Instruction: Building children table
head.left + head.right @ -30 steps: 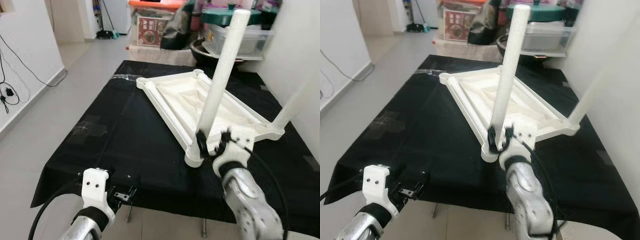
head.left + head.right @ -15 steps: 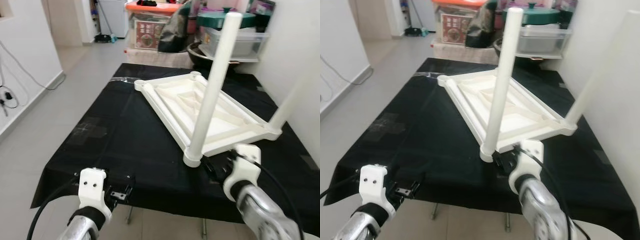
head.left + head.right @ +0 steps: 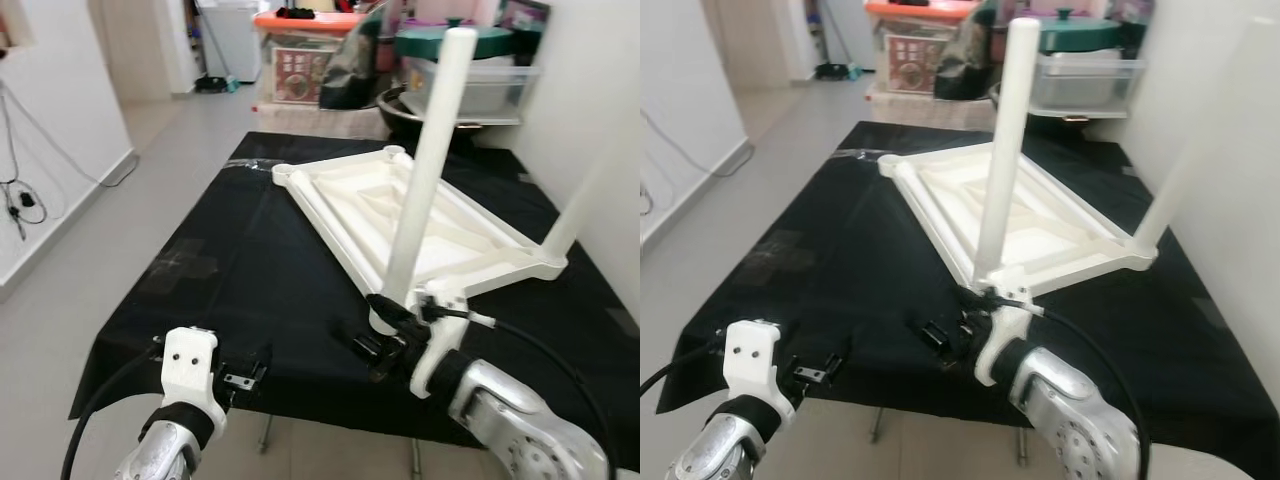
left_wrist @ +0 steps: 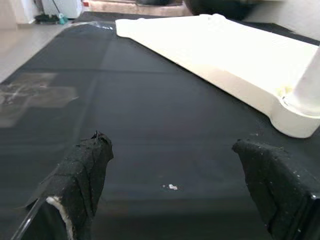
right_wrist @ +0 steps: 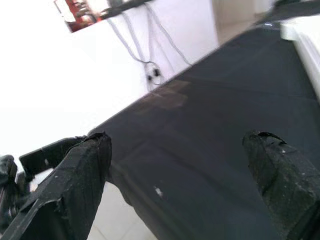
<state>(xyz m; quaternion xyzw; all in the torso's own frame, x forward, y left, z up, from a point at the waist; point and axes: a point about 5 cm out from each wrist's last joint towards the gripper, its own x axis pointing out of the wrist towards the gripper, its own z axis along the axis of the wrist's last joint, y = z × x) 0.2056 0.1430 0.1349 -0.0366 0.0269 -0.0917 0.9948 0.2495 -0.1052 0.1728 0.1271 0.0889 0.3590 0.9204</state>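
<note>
Two legs, the near leg and the far leg, stand in corner sockets of the upturned tabletop on the black cloth; by my reading two corners remain unfilled. Right gripper hangs wide and empty just beside the near socket, left gripper wide over the cloth's front edge

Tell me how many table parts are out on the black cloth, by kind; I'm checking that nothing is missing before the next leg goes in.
White tabletop, upside down: 1
White legs standing in its corners: 2, the near one and the right one, which is blurred
Corner sockets without a leg: 2, at and
Total: 3 parts (1 tabletop, 2 legs); no loose legs visible.
</note>
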